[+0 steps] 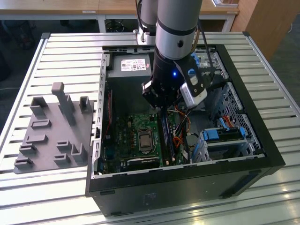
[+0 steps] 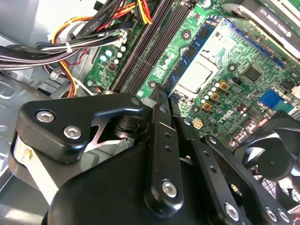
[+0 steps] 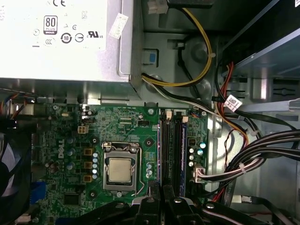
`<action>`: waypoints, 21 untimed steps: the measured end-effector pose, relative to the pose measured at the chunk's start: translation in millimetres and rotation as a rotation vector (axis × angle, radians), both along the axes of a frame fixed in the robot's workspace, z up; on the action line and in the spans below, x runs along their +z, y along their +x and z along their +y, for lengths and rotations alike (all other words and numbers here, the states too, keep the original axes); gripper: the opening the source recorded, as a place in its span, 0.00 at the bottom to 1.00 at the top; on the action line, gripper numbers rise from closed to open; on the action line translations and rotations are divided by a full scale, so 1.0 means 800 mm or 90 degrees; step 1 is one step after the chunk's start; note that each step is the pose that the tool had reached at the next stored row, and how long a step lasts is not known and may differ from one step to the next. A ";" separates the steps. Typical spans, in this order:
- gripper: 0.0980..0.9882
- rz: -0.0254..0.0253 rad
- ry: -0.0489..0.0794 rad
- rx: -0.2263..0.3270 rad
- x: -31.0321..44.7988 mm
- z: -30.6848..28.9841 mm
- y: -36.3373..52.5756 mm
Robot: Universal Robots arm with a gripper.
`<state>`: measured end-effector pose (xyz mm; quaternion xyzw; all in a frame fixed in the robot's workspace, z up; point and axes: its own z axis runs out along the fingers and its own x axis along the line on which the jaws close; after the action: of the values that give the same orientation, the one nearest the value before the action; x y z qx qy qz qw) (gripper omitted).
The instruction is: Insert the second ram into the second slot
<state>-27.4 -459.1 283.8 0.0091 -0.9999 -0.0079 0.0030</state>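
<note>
item: second ram (image 2: 194,51), a blue stick standing on edge just beside the cpu socket (image 2: 196,78) on the motherboard (image 2: 243,89); whether it is fully seated cannot be told. tool: 1 gripper (image 2: 158,96), jaws drawn narrow and apparently pinching the stick's near end. risk: pressure at 1 end only may tilt the stick, leaving the far end unseated or flexing the motherboard.

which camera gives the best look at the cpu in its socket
The first wrist view: the cpu sits square-on and whole, with nothing across it. The second wrist view shows the cpu at a slant, beyond the gripper. The exterior view shows the cpu from farther off.
</note>
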 end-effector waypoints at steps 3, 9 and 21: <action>0.04 0.0000 0.000 0.000 -0.0024 0.0000 0.000; 0.04 0.0000 0.000 0.000 -0.0069 0.0000 0.000; 0.04 0.0001 0.000 0.000 -0.0143 0.0000 0.000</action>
<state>-27.4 -459.1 272.3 0.0091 -0.9999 -0.0078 0.0030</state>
